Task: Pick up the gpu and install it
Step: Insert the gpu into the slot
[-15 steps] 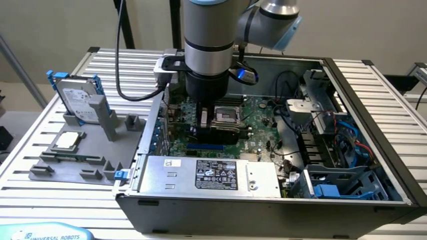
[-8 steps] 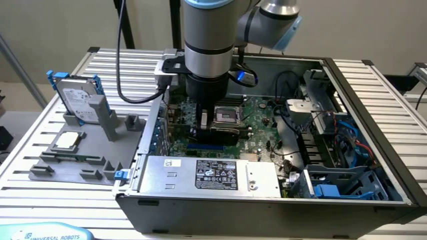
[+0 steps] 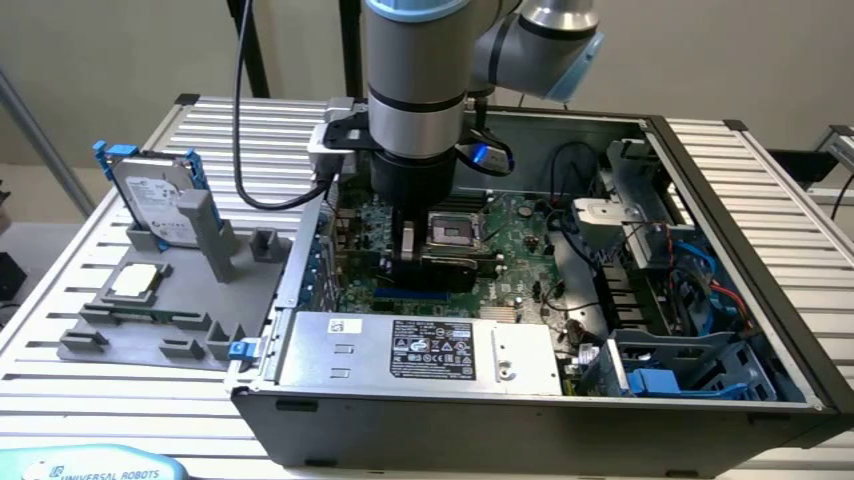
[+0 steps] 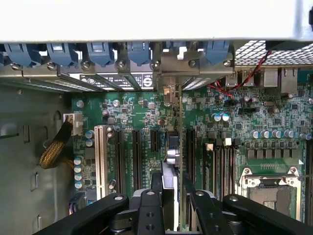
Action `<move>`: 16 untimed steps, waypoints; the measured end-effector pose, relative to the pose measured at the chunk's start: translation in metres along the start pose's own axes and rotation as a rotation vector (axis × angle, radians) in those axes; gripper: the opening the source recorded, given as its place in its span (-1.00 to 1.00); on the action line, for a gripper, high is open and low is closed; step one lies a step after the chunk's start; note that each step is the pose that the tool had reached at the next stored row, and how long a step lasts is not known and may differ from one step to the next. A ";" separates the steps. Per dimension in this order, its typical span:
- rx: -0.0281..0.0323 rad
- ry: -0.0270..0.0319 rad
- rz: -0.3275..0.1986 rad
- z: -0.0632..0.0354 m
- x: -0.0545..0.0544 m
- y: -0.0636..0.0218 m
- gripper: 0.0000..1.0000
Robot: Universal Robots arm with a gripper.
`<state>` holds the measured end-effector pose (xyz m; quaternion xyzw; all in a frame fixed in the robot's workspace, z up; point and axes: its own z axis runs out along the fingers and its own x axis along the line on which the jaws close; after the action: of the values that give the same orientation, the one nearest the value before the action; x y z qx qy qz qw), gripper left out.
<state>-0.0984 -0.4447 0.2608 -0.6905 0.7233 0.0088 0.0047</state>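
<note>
We note the black fingers point(image 4: 156, 187) pinching the thin green-and-black gpu card point(image 3: 434, 268) upright over the green motherboard point(image 4: 274, 112); inside open grey metal case point(image 3: 400, 420).

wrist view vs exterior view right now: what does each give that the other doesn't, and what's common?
Wrist view: the expansion slots up close, the blue rear latches, the gpu edge-on along the slots; seated or not, can't tell. Exterior view: the hard drive and processor chip on the gray fixture outside the case, plus the power supply. Both: the gripper shut on the gpu, the motherboard, the CPU socket.
</note>
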 end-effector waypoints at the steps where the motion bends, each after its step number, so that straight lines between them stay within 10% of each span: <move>1: -0.0001 0.0000 -0.001 0.0001 0.000 0.0003 -0.47; 16: -0.0001 -0.0007 -0.006 0.0046 -0.001 0.0015 -0.47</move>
<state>-0.0999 -0.4434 0.2563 -0.6928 0.7211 0.0091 0.0049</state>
